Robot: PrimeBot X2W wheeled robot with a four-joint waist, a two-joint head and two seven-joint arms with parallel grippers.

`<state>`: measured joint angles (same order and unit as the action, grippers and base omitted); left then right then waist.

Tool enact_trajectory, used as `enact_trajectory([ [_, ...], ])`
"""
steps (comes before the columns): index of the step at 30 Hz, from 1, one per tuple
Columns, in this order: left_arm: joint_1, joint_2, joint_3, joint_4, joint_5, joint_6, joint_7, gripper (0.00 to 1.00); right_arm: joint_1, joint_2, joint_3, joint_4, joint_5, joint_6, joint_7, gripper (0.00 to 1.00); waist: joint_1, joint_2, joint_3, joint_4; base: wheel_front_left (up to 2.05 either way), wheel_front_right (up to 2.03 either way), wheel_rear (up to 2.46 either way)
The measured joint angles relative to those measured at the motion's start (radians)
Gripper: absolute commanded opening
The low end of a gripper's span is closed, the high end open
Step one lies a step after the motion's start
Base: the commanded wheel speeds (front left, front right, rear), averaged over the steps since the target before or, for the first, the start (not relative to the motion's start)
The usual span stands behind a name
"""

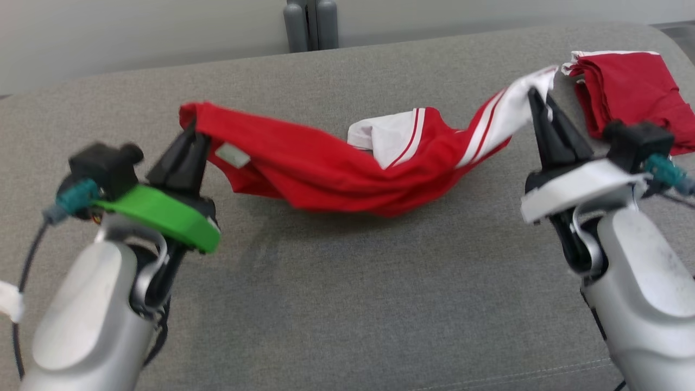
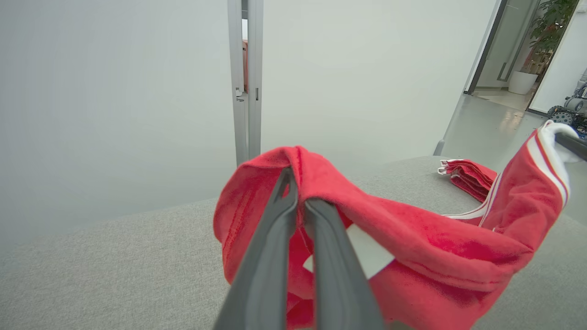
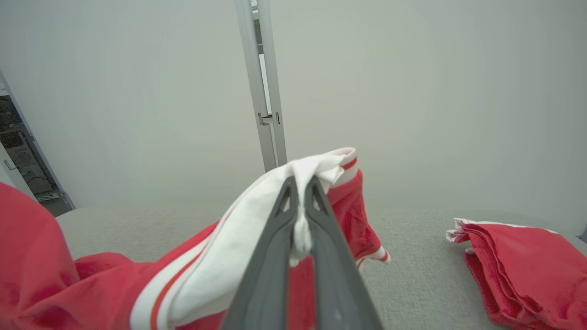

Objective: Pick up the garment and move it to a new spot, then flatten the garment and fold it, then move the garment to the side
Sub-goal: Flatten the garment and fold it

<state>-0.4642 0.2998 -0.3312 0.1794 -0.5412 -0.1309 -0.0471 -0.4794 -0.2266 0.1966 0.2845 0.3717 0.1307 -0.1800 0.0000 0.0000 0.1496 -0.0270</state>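
The garment point(image 1: 336, 168) is red with white panels and white stripes, and it hangs in a sagging arc between my two grippers above the grey cushion point(image 1: 347, 304). My left gripper point(image 1: 191, 130) is shut on its red left end; the left wrist view has red cloth point(image 2: 412, 247) folded over the closed fingers point(image 2: 275, 220). On the right, my right gripper point(image 1: 535, 98) is shut on the white right end. White cloth point(image 3: 257, 215) is pinched between its fingers point(image 3: 321, 229) in the right wrist view. The garment's low middle hangs clear of the cushion.
A second red garment with white trim point(image 1: 630, 98) lies folded at the cushion's far right, close to my right gripper. A grey post point(image 1: 310, 24) stands behind the cushion's far edge against a pale wall. The cushion's near half is bare grey fabric.
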Motion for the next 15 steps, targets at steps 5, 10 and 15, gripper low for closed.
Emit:
enact_trajectory([
  [5, -0.26, 0.039, 0.002, 0.068, -0.084, 0.0, 0.089, 0.0, -0.26, 0.001, -0.01, 0.09, 0.072, 0.0, 0.084, 0.0, 0.0, 0.0, 0.065, 0.0, 0.0, 0.0, 0.0],
  [10, -0.573, 0.048, 0.017, 0.245, -0.13, -0.001, 0.14, 0.0, -0.563, 0.014, -0.039, 0.254, 0.134, 0.0, 0.17, 0.0, 0.0, 0.0, 0.147, 0.001, 0.0, 0.0, 0.0],
  [15, -0.88, 0.048, 0.023, 0.423, -0.122, -0.001, 0.133, 0.0, -0.876, 0.031, -0.064, 0.423, 0.125, 0.0, 0.199, 0.0, 0.0001, 0.0, 0.227, 0.002, 0.0, 0.0, 0.0],
])
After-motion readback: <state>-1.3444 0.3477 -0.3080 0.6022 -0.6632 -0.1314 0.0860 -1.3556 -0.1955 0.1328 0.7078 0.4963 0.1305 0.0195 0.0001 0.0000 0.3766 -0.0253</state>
